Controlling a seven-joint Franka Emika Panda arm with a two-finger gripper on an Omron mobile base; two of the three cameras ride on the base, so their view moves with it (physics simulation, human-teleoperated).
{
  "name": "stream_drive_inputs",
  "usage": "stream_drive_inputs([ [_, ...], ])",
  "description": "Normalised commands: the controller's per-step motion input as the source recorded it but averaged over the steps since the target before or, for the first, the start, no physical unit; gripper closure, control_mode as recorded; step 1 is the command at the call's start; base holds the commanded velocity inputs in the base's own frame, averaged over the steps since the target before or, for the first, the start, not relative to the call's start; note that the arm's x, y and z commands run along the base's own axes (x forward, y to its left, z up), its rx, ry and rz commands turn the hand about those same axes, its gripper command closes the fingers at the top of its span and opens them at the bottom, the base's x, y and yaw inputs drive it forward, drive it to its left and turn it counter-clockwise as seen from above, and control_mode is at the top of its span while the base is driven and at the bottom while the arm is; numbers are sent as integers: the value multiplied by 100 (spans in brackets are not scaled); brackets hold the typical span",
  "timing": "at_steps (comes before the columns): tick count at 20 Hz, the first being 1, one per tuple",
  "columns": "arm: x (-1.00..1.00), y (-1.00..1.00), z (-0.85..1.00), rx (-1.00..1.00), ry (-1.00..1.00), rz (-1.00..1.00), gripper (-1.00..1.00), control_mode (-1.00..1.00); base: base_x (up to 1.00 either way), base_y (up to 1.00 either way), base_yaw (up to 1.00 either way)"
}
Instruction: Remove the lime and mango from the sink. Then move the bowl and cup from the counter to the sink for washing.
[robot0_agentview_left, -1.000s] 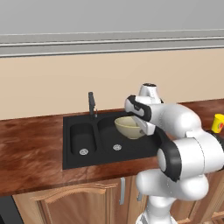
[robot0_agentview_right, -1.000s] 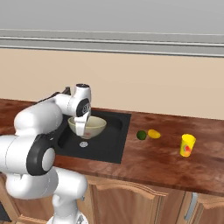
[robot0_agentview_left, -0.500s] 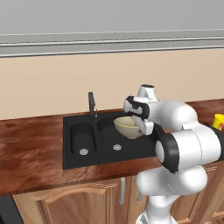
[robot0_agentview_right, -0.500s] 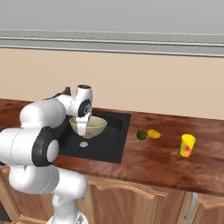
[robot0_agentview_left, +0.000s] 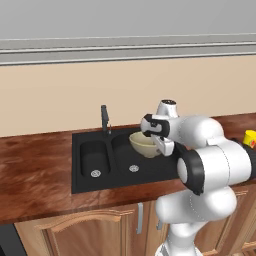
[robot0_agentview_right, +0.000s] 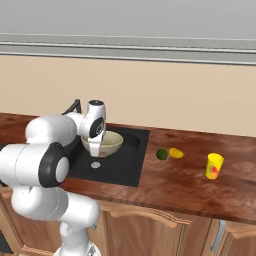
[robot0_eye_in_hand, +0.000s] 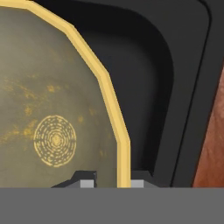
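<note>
Right now the gripper (robot0_agentview_right: 102, 148) is clamped on the rim of the bowl (robot0_agentview_right: 107, 142), one finger inside the rim and one outside, the jaws clearly wider apart than the thickness of that edge. From the hand view the two dark fingertips (robot0_eye_in_hand: 86, 180) sit either side of the bowl's (robot0_eye_in_hand: 48, 105) yellow rim, with the pale speckled inside and its ring pattern spread out to the left of the rim and the black wall of the sink (robot0_eye_in_hand: 175, 87) to the right.

The bowl (robot0_agentview_left: 144, 143) hangs over the large basin of the sink (robot0_agentview_left: 85, 180), tipped a little rather than level, and I cannot tell whether its underside touches the basin floor. A round silver drain (robot0_agentview_left: 133, 168) shows just in front of it, and a second drain (robot0_agentview_left: 95, 173) lies in the small basin to the left. The dark faucet (robot0_agentview_left: 104, 119) stands at the back edge of the sink, between the two basins.

Out on the counter (robot0_agentview_right: 190, 185), to the right of the sink (robot0_agentview_right: 127, 172), the lime (robot0_agentview_right: 161, 154) and the mango (robot0_agentview_right: 175, 153) lie side by side, very close together, the lime nearer the sink. Further right, well apart from the fruit, the cup (robot0_agentview_right: 214, 166) stands upright with its red mark facing forward. In the left base view the cup (robot0_agentview_left: 250, 138) peeks out at the right edge behind the arm.
</note>
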Motion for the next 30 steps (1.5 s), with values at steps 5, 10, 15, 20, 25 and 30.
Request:
stream_drive_inputs([
  [5, 9, 3, -13, 0, -2, 0, 100, -100, 0, 0, 0],
  [10, 13, 2, -11, 0, -1, 0, 100, -100, 0, 0, 0],
  [15, 10, 5, -12, 0, -2, 0, 100, -100, 0, 0, 0],
  [20, 5, 4, -13, 0, -2, 0, 100, -100, 0, 0, 0],
  [25, 4, 4, -9, 0, -2, 2, 100, -100, 0, 0, 0],
  [30, 7, 5, -7, 0, -5, 6, 100, -100, 0, 0, 0],
])
